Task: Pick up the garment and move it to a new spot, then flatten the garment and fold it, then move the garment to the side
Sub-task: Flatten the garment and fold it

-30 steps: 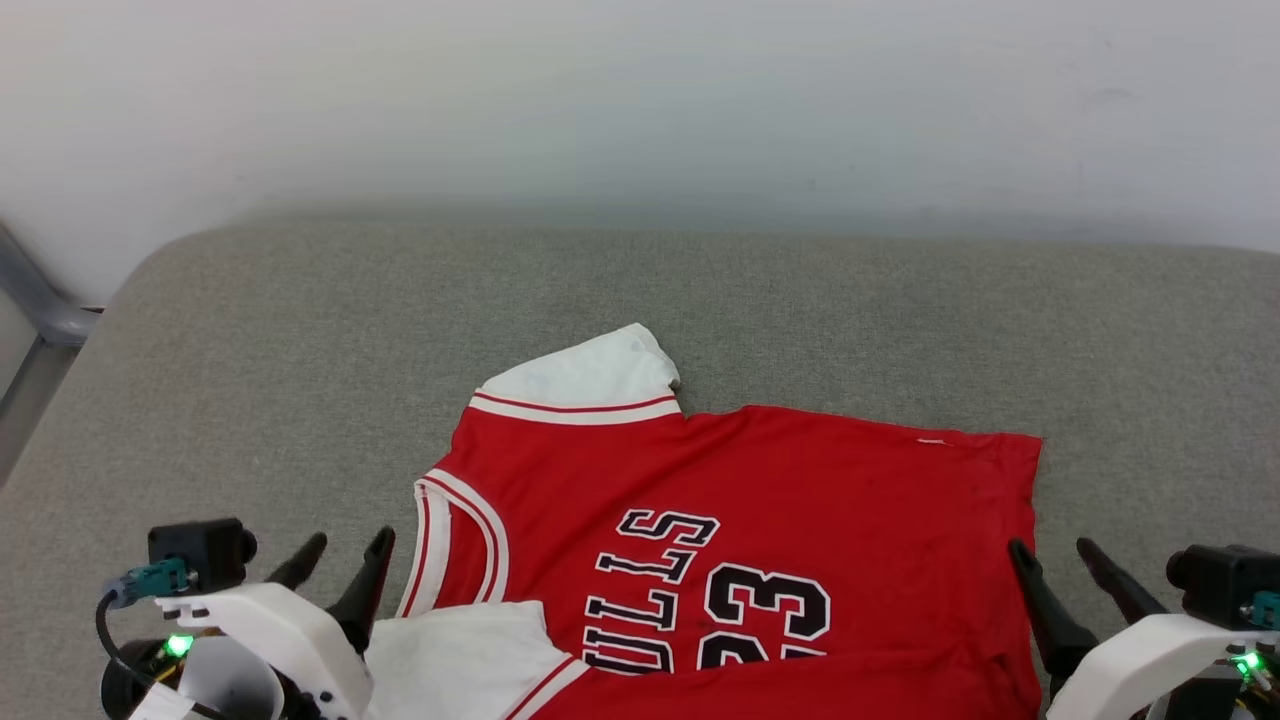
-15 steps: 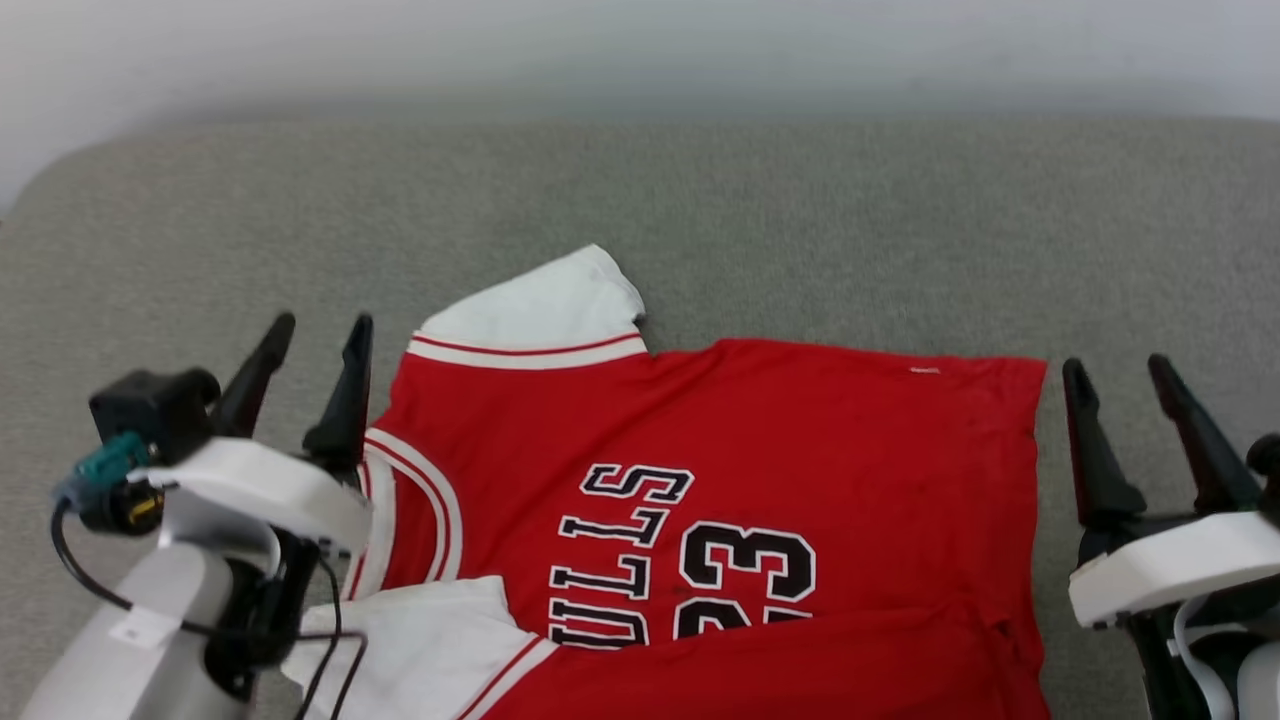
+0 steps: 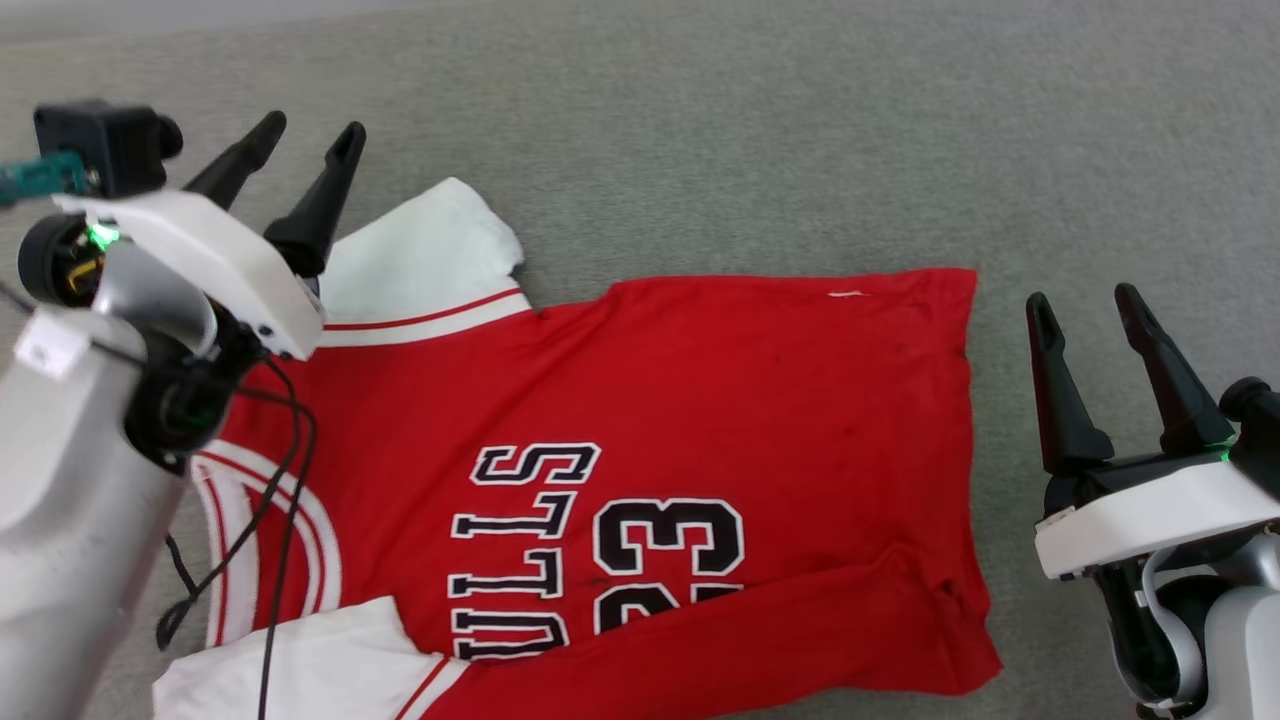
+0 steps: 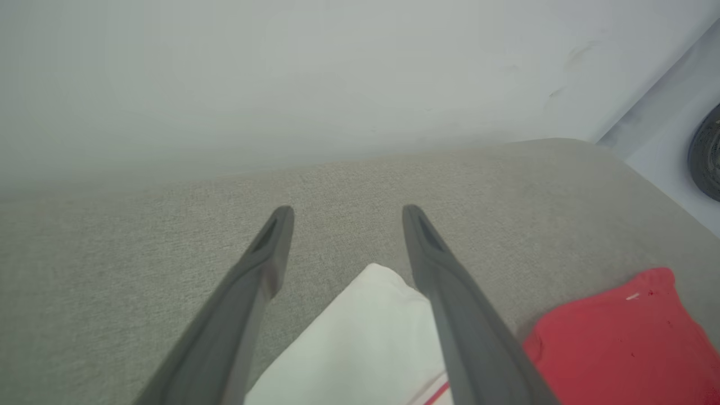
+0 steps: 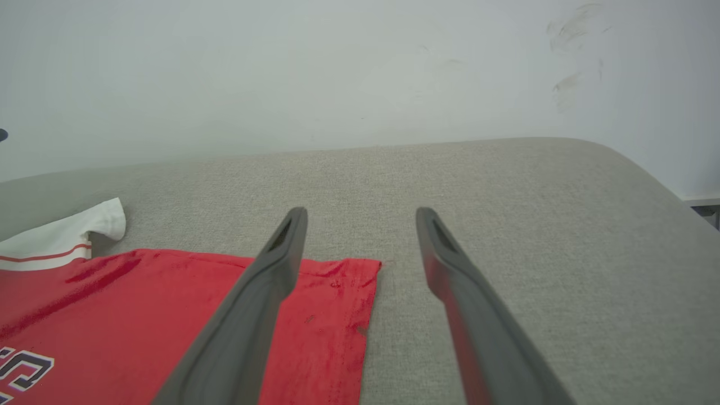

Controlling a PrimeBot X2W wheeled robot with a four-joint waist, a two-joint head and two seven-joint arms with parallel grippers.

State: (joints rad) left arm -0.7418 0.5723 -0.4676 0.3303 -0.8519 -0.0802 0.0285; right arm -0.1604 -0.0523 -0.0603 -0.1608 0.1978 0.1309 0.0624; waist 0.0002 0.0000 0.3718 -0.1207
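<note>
The garment [image 3: 700,400], a red jersey with white sleeves and black lettering, lies spread on the grey cushion, lettering face up, its near edge folded over. My left gripper [image 3: 305,130] hangs open above the far white sleeve [image 3: 420,250], nothing between its fingers. In the left wrist view that sleeve [image 4: 360,343] lies between and below the fingers [image 4: 264,264]. My right gripper [image 3: 1085,300] stands open just right of the jersey's hem [image 3: 965,400], apart from it. The right wrist view has the garment's red corner [image 5: 337,304] under the left finger [image 5: 270,281].
The grey cushion [image 3: 750,130] stretches far beyond the jersey and to its right [image 5: 534,225]. A pale wall [image 5: 337,73] rises behind the cushion. A dark round object [image 4: 710,152] sits past the cushion's edge in the left wrist view.
The head camera has tilted down, so the wall has left the view. Both arms have reached forward; the left gripper now hangs over the far white sleeve. Both stay open.
</note>
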